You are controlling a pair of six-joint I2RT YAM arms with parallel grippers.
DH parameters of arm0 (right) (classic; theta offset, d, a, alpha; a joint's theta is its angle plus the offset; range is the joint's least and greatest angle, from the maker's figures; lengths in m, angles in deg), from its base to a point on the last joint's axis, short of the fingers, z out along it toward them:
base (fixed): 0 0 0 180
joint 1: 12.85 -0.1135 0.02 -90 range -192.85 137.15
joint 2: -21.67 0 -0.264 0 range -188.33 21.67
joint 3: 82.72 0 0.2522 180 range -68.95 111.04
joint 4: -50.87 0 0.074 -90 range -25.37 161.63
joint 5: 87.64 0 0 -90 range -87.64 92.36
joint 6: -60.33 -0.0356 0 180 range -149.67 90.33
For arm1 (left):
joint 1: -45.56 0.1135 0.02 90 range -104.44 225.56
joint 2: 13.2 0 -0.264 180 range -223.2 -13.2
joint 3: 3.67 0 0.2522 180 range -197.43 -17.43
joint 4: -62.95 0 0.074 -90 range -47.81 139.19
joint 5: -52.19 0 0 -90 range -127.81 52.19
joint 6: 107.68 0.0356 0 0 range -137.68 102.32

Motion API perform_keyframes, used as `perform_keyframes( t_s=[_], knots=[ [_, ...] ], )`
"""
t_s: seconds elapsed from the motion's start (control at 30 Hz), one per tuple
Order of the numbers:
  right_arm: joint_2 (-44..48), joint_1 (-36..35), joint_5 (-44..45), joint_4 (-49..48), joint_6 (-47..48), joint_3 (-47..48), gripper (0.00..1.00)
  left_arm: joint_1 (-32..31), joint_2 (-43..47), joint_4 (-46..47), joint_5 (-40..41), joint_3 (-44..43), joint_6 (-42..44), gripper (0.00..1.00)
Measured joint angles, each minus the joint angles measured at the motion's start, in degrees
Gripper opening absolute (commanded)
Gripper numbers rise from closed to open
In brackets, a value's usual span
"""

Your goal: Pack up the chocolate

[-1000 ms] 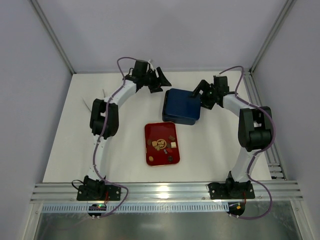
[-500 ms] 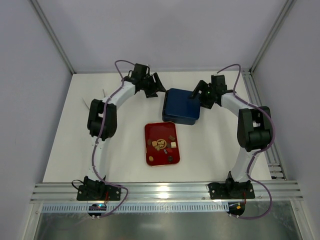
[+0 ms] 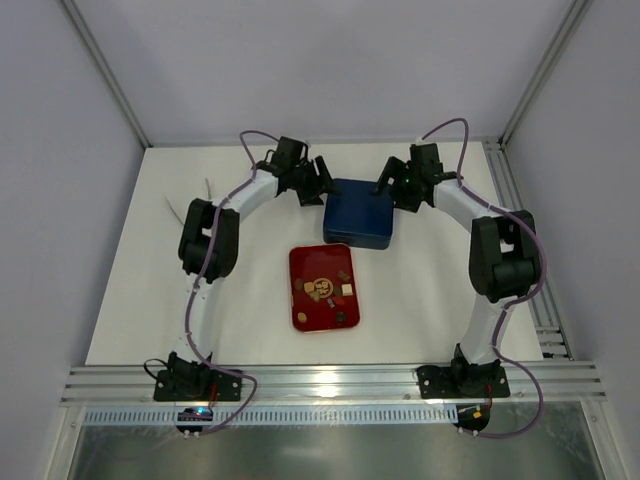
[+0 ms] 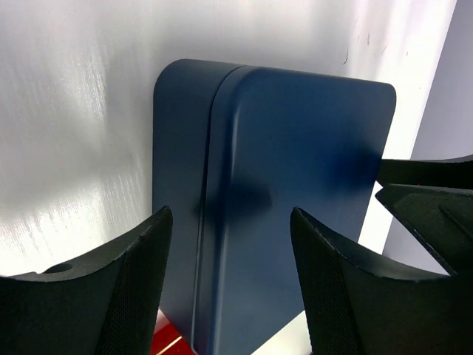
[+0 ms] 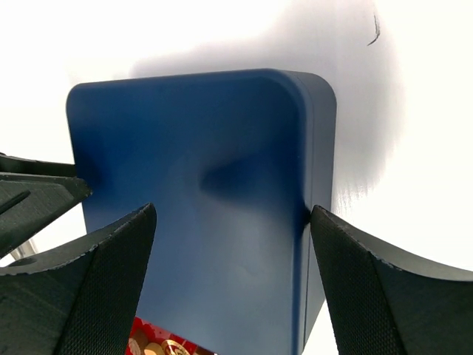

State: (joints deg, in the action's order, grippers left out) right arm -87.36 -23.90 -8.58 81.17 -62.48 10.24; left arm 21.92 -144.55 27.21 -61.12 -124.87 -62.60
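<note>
Right in front, on the white table [image 3: 130, 300], sits the glossy red rectangular tray [image 3: 305, 312], and the chocolate [image 3: 346, 290] is all in it: small dark brown, tan and cream pieces, loosely scattered. Just beyond the tray is the dark blue square box [image 3: 360, 215], lid on, nearly touching the tray's far edge. At the box's far side the two arms meet. The left gripper [image 4: 229, 220] hangs over the box's left part, fingers well apart, nothing held. The right gripper [image 5: 233, 214] stands wider, spanning the lid towards its right edge, gripping nothing; whether a finger touches the box, I can't tell.
</note>
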Motion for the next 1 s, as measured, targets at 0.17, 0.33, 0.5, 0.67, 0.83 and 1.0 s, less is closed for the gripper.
perform_keyframes(
  t_s=[0.17,0.33,0.5,0.67,0.83,1.0],
  knots=[
    [-0.85,-0.42,0.59,0.92,0.39,0.22,0.85,0.0,0.0,0.59,-0.11,0.68,-0.09,0.63],
    [-1.49,-0.68,0.81,1.99,0.96,0.22,0.85,0.0,0.09,0.79,-0.02,1.88,-0.15,0.6],
    [-1.53,-0.92,1.01,2.25,1.31,0.22,0.85,0.0,1.22,1.92,0.17,4.42,-1.27,0.56],
    [-1.53,-1.31,1.2,2.16,1.51,-0.04,0.85,-0.02,2.78,2.01,1.51,6.4,-1.81,0.54],
    [-1.6,-1.75,1.22,2.21,1.51,-0.7,0.85,-0.35,3.19,1.09,3.02,6.51,-2.38,0.52],
    [-1.51,-1.84,0.87,0.31,1.18,-2.23,0.85,-0.79,3.26,-0.61,4.46,5.75,-2.64,0.48]
  ],
)
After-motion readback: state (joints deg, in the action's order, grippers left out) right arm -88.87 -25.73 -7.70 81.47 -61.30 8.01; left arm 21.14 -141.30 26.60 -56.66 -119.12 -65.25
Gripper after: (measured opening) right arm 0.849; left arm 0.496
